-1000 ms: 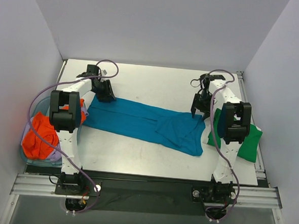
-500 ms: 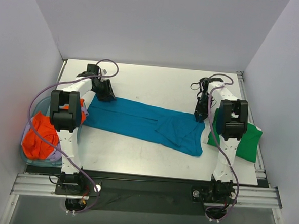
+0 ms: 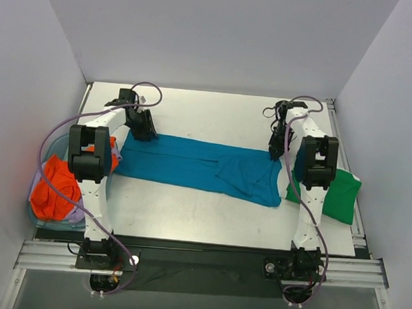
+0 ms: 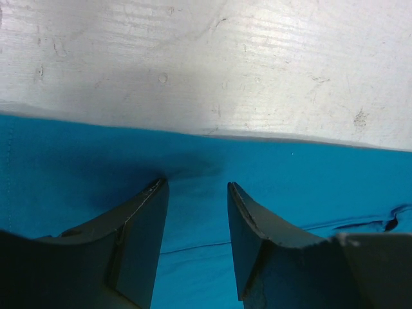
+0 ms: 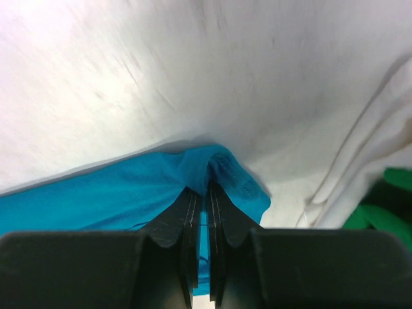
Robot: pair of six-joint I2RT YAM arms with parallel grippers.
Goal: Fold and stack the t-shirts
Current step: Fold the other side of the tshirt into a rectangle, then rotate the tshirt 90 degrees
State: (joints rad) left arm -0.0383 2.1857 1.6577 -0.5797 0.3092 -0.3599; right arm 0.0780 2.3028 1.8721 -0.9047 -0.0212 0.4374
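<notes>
A teal t-shirt [image 3: 198, 167] lies stretched across the middle of the table, partly folded, with a doubled part at its right. My left gripper [image 3: 142, 131] is open, its fingers on the shirt just inside its far edge at the left. My right gripper [image 3: 275, 150] is shut on the shirt's far right corner [image 5: 219, 168], with cloth bunched between the fingers. A folded green t-shirt [image 3: 329, 193] lies at the table's right side.
A bin [image 3: 38, 207] at the left holds an orange shirt [image 3: 53, 187] and other clothes. White walls close in the table [image 3: 208, 116] on three sides. The right arm's cable [image 5: 351, 174] shows beside the green shirt [image 5: 386, 206].
My right gripper has closed on the shirt's right corner and pulled it toward the back, straightening the shirt's right end. The left gripper has stayed in place.
</notes>
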